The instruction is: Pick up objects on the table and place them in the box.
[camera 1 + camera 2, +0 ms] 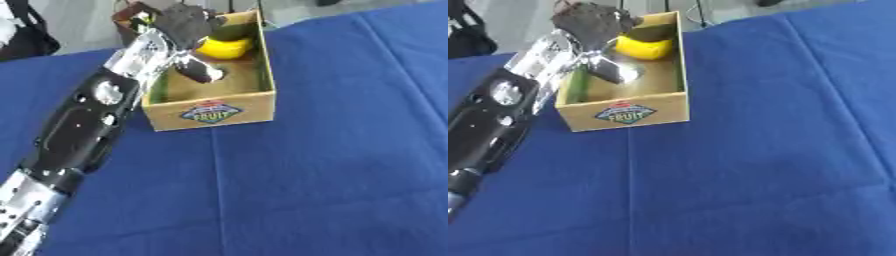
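Observation:
A cardboard box (210,113) with a "fruit" label on its front wall stands on the blue cloth at the upper middle. Inside lies a yellow fruit (224,47), with the box's dark green back wall (654,31) behind it, and the left wall is green inside. My left arm reaches in from the lower left. Its black left hand (184,22) hovers over the box's far left corner, back toward the camera, next to the dark green back wall. Whether it touches that wall is hidden. My right hand shows in neither view.
Blue cloth (332,165) covers the table in front of and to the right of the box, with no loose objects on it. A black bag (22,35) sits beyond the table's far left edge. A grey floor lies behind.

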